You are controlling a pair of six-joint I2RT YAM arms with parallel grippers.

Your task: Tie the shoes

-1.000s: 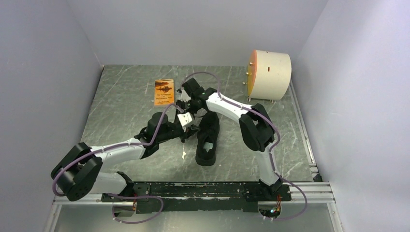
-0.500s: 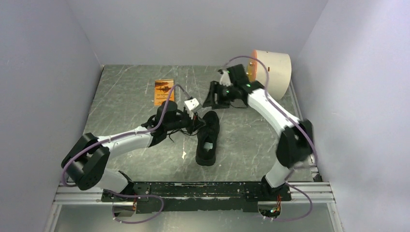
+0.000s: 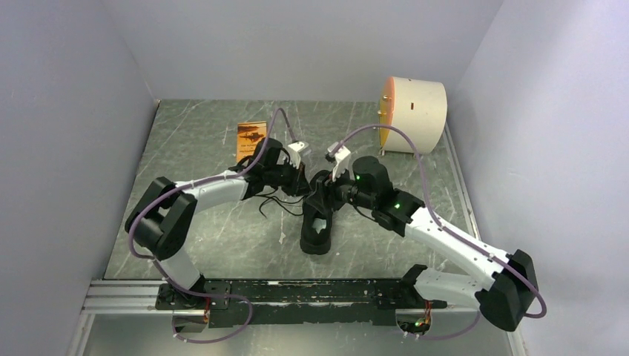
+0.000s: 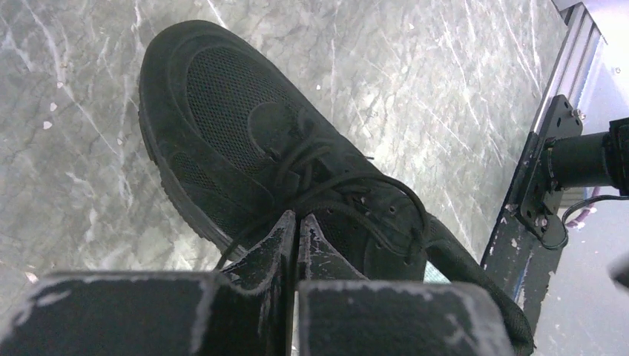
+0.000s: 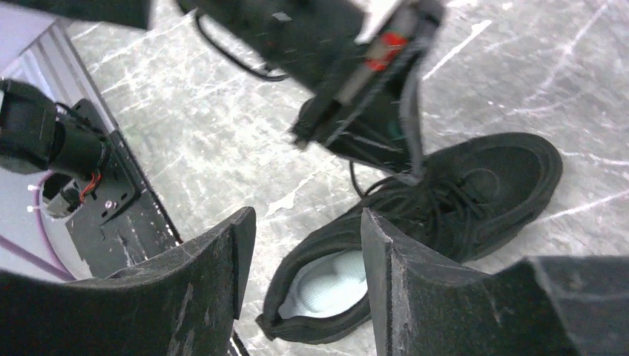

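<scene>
Black sneaker (image 3: 317, 222) at tabletop (image 3: 200, 148) centre, toe to 12 o'clock; left gripper (image 4: 297, 219) at 11 o'clock pinched together, apparently on a lace (image 4: 393, 185); right gripper (image 5: 305, 219) reaching from 3 o'clock, parted and empty; advised: hold lace taut, lower right squarely onto slack before closing.

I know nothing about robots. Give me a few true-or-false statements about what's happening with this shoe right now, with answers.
1. The left fingers are shut on a lace of the sneaker. True.
2. The right fingers grip the heel. False: they stand open above the sneaker, holding nothing.
3. Two shoes lie on the table. False: only one.
4. An orange card lies beyond the sneaker. True.
</scene>
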